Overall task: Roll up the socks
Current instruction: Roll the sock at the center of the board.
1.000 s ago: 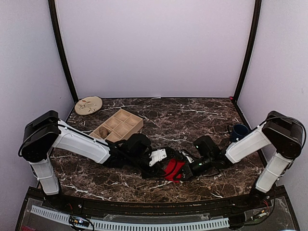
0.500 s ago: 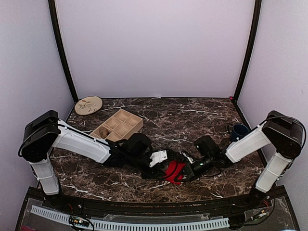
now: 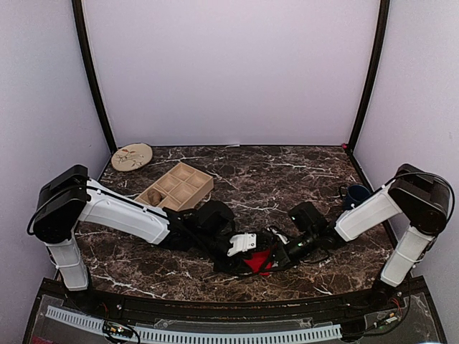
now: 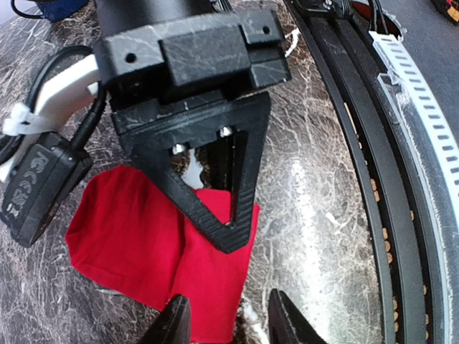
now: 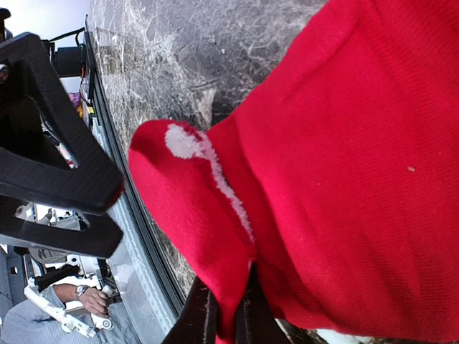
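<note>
A bright red sock [image 3: 259, 262] lies on the marble table near the front edge, between my two grippers. In the right wrist view my right gripper [image 5: 226, 319] is shut on a fold of this sock [image 5: 344, 179], just below its small white patch [image 5: 188, 142]. My left gripper [image 4: 228, 326] hangs over the sock's near corner [image 4: 143, 229]. It is open, with one finger [image 4: 174, 324] over the red fabric and the other over bare marble. The right gripper's ribbed black finger [image 4: 215, 204] presses on the sock just ahead of the left one. In the top view the left gripper [image 3: 247, 256] covers much of the sock.
A wooden compartment tray [image 3: 176, 188] sits at the back left, with a round patterned plate [image 3: 132, 156] behind it. A dark blue mug [image 3: 354, 195] stands by the right arm. The black front rail [image 4: 358, 179] and a white slotted strip [image 4: 423, 107] run close beside the sock.
My left gripper has slid right and toward the front edge, over the red sock, so less red shows from above. The right gripper has stayed shut on the sock.
</note>
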Robot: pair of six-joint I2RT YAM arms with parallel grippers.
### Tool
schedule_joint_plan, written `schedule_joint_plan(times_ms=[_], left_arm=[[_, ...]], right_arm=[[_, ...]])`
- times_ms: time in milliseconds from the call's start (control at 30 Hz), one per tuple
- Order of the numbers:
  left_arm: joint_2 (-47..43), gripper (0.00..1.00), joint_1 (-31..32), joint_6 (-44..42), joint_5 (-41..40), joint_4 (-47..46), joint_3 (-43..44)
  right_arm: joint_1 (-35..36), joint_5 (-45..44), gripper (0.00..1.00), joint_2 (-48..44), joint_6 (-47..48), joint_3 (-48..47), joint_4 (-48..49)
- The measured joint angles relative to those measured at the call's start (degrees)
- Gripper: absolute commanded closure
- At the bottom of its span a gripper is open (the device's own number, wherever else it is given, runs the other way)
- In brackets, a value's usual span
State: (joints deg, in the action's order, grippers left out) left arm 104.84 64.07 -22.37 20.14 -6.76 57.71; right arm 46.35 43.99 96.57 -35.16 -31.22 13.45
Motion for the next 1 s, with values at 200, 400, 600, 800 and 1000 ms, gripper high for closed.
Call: schedule_joint_plan(times_ms=[200, 400, 600, 800, 1000], left_arm=[[2.4, 0.6, 0.24, -2.6, -1.42, 0.55, 0.31], [3.19, 0.6, 0.24, -4.57, -4.63, 0.09, 0.31], [3.65, 0.6, 0.24, -6.03, -6.43, -0.35, 0.33], [4.94, 0.61, 0.24, -8.02, -4.9, 1.11, 1.97], [7.26, 0.72, 0.15, -9.94, -1.92, 5.16, 5.7]], right_arm=[[-0.02, 0.61, 1.0, 0.0, 0.37, -0.04, -0.48], [-0.02, 1.27, 1.0, -0.02, 0.46, -0.04, -0.68], [-0.02, 1.64, 1.0, -0.02, 0.63, -0.04, -0.81], [-0.17, 2.51, 1.0, -0.02, 1.03, -0.09, -1.57], [-0.28, 3.06, 1.0, 0.07, 1.88, -0.76, -3.41]])
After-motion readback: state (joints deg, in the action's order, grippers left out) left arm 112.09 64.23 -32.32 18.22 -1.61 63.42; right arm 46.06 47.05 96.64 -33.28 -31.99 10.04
